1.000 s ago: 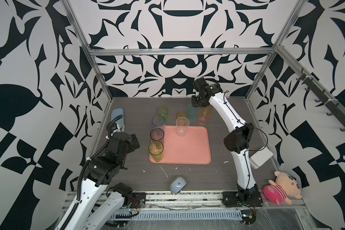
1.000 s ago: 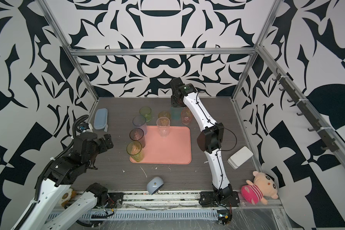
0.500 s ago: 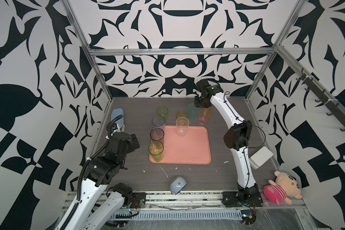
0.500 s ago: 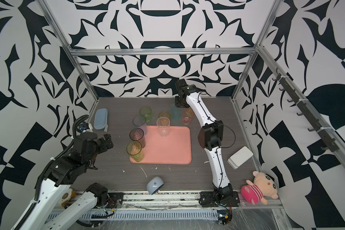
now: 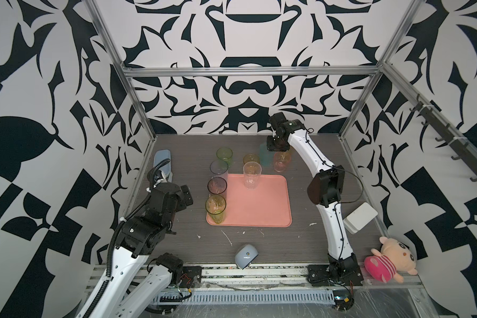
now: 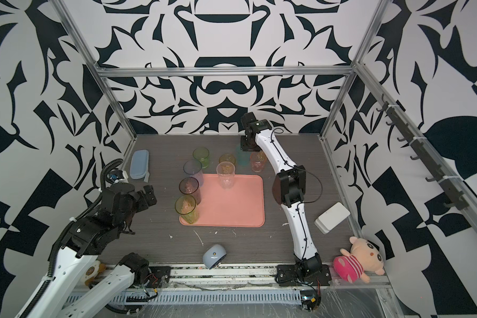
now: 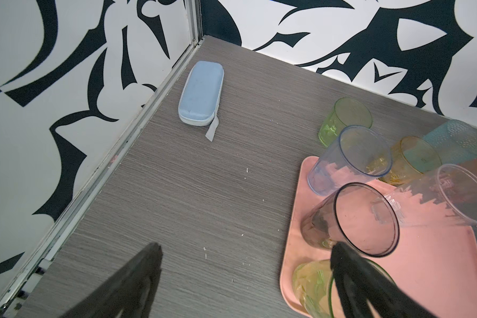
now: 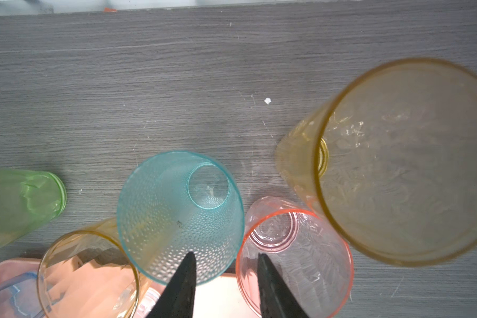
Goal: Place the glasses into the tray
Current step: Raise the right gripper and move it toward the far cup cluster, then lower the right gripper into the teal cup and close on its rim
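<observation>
About half done, by my count. The tray [image 5: 262, 203] lies in the middle of the worktop [image 5: 259, 242] and four of the glasses stand in it, all upright:
- clear tumbler [image 5: 251, 176] at the tray's far edge
- grey glass [image 5: 217, 187] on its left edge
- yellow-green glass [image 5: 216, 209] at its near-left corner
- blue glass [image 5: 219, 170], which in the left wrist view seems to sit just on the far-left corner, so I count it as in.

Five are left, all on bare worktop between the tray's far edge and the worktop's far edge:
- green glass [image 5: 224, 155]
- amber glass [image 5: 251, 159]
- teal glass [image 8: 176, 214]
- pink glass [image 8: 295, 261], right beside the teal; touching or not, I can't tell
- tall orange glass [image 8: 402, 165], blurred, beside the pink toward the worktop's right edge.

My right hand [image 8: 226, 257] hovers over the teal and pink pair with its fingers partly apart. One finger is over each glass and I see nothing between them, so it grips nothing. I judge one of those two is next, but can't tell which.

My left hand [image 7: 245, 247] is spread wide and empty, just off the tray's left edge near the grey and yellow-green glasses.

Not part of the task: pale-blue case [image 7: 201, 93] in the far-left corner, white box [image 5: 360, 217] at the right edge.
</observation>
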